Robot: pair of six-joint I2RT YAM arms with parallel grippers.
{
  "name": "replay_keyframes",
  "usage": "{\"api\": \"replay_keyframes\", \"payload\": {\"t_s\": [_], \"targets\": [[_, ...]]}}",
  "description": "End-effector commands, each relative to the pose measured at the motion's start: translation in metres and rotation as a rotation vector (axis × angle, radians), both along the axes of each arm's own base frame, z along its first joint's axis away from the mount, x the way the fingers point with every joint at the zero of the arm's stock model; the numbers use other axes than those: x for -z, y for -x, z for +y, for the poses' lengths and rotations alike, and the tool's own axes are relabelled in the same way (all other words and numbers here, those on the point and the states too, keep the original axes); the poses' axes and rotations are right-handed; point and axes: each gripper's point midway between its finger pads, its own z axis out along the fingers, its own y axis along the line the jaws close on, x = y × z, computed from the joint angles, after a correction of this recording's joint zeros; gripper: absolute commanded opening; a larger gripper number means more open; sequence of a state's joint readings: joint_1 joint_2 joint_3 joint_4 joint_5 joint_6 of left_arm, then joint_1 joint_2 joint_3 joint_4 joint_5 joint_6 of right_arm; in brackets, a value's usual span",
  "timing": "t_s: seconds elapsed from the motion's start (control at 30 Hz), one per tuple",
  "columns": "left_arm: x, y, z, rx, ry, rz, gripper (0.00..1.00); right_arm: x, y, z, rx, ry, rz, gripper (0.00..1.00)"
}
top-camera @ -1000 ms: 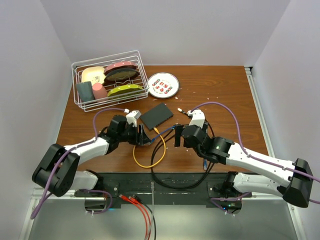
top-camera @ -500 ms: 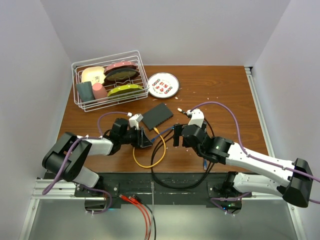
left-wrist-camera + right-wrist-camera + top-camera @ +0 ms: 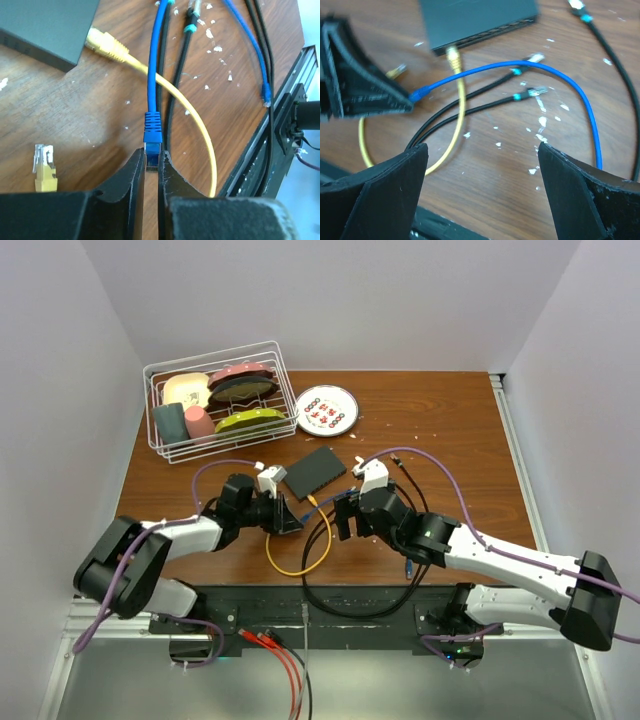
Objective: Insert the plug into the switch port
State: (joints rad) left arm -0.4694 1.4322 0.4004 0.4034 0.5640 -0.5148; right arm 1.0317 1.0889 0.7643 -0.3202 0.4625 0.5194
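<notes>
Plug [image 3: 152,131], blue, pinched in left gripper [image 3: 151,161], near switch [image 3: 45,25]; right gripper [image 3: 482,150] jaws wide apart over cables [image 3: 485,102], holding nothing.

Robot lab cell: plain white walls [image 3: 330,300], aluminium frame rail [image 3: 515,445].

Top camera looks down from high and behind, over the whole table [image 3: 440,420]. Wrist cameras look close along their fingers [image 3: 127,185]; both show blue cable [image 3: 152,75] and switch [image 3: 45,30] ahead.
</notes>
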Motion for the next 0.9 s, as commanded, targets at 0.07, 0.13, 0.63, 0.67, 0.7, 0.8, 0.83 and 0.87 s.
{"api": "replay_keyframes", "payload": {"t_s": [0.07, 0.13, 0.63, 0.67, 0.7, 0.8, 0.83, 0.87], "targets": [[-0.053, -0.012, -0.005, 0.054, -0.022, -0.159, 0.00, -0.059, 0.016, 0.059, -0.475, -0.057, -0.206, 0.94], [-0.068, -0.008, -0.011, 0.091, 0.015, -0.172, 0.00, -0.074, 0.018, 0.065, -0.532, -0.064, -0.245, 0.94], [-0.149, -0.003, 0.003, 0.156, -0.173, -0.346, 0.00, -0.150, 0.043, 0.086, -0.904, -0.096, -0.412, 0.94], [-0.151, 0.000, 0.005, 0.171, -0.179, -0.358, 0.00, -0.149, 0.044, 0.087, -0.924, -0.097, -0.399, 0.93], [-0.158, 0.003, 0.007, 0.193, -0.177, -0.401, 0.00, -0.154, 0.042, 0.087, -0.933, -0.106, -0.402, 0.92], [-0.171, 0.017, 0.006, 0.259, -0.145, -0.458, 0.00, -0.154, 0.040, 0.090, -0.974, -0.110, -0.386, 0.90], [-0.174, 0.024, 0.003, 0.297, -0.118, -0.464, 0.00, -0.155, 0.038, 0.090, -0.977, -0.105, -0.392, 0.90], [-0.175, 0.030, 0.003, 0.335, -0.112, -0.485, 0.00, -0.151, 0.038, 0.089, -0.990, -0.097, -0.374, 0.89]]}}
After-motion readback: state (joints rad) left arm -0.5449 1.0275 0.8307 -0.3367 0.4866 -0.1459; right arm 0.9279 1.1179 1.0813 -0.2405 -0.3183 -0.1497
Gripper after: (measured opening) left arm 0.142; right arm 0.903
